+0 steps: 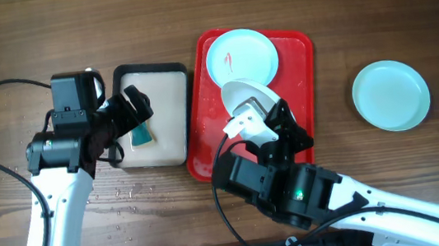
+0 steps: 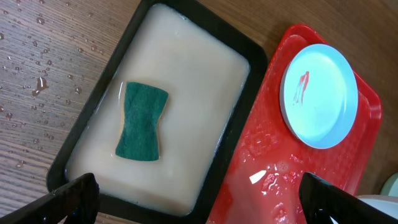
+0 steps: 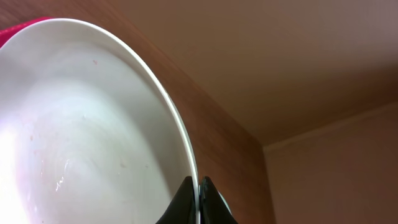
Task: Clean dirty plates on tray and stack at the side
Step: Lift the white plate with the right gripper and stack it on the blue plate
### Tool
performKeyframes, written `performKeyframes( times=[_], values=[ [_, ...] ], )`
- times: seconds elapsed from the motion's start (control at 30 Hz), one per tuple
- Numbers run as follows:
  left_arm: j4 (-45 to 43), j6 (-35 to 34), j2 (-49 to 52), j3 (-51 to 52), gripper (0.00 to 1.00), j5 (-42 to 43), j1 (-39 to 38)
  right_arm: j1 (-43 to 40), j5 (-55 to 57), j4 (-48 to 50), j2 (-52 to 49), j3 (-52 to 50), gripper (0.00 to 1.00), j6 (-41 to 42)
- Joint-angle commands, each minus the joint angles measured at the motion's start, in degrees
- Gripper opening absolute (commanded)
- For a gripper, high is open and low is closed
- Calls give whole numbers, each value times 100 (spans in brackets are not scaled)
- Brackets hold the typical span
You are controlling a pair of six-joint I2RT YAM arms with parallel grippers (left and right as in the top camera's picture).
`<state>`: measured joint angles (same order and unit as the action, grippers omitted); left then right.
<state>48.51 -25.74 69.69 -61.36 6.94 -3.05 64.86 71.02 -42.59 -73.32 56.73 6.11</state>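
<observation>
Bench [image 1: 327, 11] bare between red tray [image 1: 301, 72] and lone pale blue plate [image 1: 390, 95]: open lane. Right arm [image 1: 294, 193] and tilted white plate [image 1: 248, 96] block tray's near half. Sponge [image 2: 142, 121] in beige tray [image 2: 199, 93] partly hidden from above by open left gripper.

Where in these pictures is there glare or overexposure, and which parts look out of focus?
Right wrist view: the white plate burns out to white at the lower left, and the right gripper, clamped on its rim, looks dark and soft. Left wrist view: bright glints on the wet red tray; the green sponge is sharp. Overhead view: even light, no strong glare.
</observation>
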Motion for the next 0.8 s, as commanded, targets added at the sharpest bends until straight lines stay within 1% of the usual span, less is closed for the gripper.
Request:
performKeyframes(
  times=[0.0, 0.17, 0.23, 0.27, 0.3, 0.33, 0.37, 0.4, 0.43, 0.47, 0.5, 0.57, 0.6, 0.63, 0.67, 0.73, 0.77],
  values=[
    [2, 46, -22, -90, 100, 72, 33, 33, 267, 11, -39, 79, 4, -17],
    [2, 48, -22, -90, 100, 72, 33, 33, 269, 17, -39, 79, 4, 9],
    [2, 46, -22, -90, 100, 72, 33, -55, 260, 160, -39, 79, 4, 66],
    [2, 46, -22, -90, 100, 72, 33, -127, 221, 179, -39, 79, 4, 295],
    [2, 46, -22, -90, 100, 72, 33, -317, -114, 131, -39, 72, 4, 796],
    [2, 46, -22, -90, 100, 72, 33, -682, -885, 13, -42, 61, 4, 1416],
    [2, 48, -22, -90, 100, 72, 33, -1248, -1921, -101, -52, 52, 4, 1965],
    [2, 46, -22, -90, 100, 72, 33, -1768, -2951, -116, -57, 55, 4, 2105],
    [2, 46, -20, -90, 100, 72, 33, -2531, -4542, -107, -57, 63, 4, 2039],
    [2, 46, -20, -90, 100, 72, 33, -3075, -5499, -116, -55, 66, 4, 1797],
    [2, 46, -20, -90, 100, 72, 33, -3936, -6620, -120, -24, 66, 4, 1458],
    [2, 48, -20, -90, 100, 72, 33, -5252, -7871, -120, 96, 66, 4, 1329],
    [2, 46, -22, -90, 100, 72, 33, -6052, -8174, -118, 122, 66, 4, 1346],
    [2, 46, -20, -90, 100, 72, 33, -6896, -8150, -105, 94, 63, 4, 1362],
    [2, 46, -22, -90, 100, 72, 33, -7493, -7995, -81, 35, 63, 5, 1368],
    [2, 46, -20, -90, 100, 72, 33, -8411, -7624, -7, -155, 63, 4, 1427],
    [2, 46, -20, -90, 100, 72, 33, -9044, -7418, 33, -411, 63, 4, 1624]
  ],
)
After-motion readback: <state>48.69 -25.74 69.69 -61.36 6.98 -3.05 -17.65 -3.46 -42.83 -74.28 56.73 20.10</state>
